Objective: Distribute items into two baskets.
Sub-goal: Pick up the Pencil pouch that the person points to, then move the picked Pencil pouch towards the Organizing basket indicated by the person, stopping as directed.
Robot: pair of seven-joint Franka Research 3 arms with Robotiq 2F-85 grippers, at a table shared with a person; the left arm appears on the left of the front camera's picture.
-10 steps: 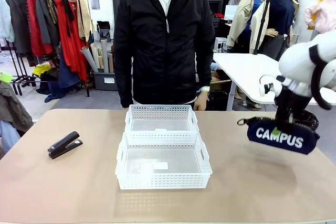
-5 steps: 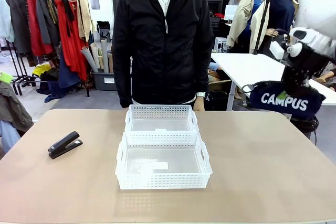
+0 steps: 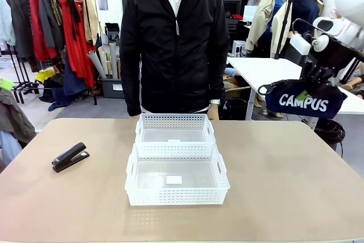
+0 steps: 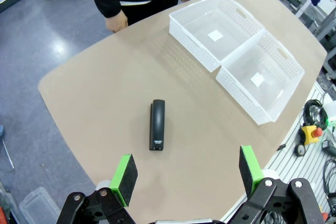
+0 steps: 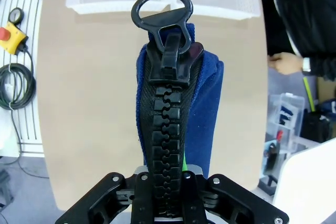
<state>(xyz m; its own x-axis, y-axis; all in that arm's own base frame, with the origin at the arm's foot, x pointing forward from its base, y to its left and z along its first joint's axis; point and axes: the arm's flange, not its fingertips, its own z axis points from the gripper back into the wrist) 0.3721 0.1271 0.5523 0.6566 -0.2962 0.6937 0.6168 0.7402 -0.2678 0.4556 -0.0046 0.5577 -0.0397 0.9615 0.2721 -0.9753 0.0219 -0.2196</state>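
The right end effector (image 3: 311, 88) pinches a navy blue fabric zip pouch (image 3: 304, 103) lettered "CAMPUS", held in the air well right of the two white lattice plastic baskets (image 3: 176, 196) on the tabletop (image 3: 284, 186). A small black stapler (image 3: 70, 156) lies left of the baskets, below the left end effector (image 4: 186, 174), whose fingers are spread wide.

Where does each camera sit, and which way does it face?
Front view: fixed on the robot's side, facing across the table at the person; the right gripper holds the pouch aloft at right.
Left wrist view: high over the table, looking down past the open left gripper at the stapler and baskets.
Right wrist view: looking along the shut right gripper at the pouch's zip, baskets beyond.
Shared: all show the baskets.
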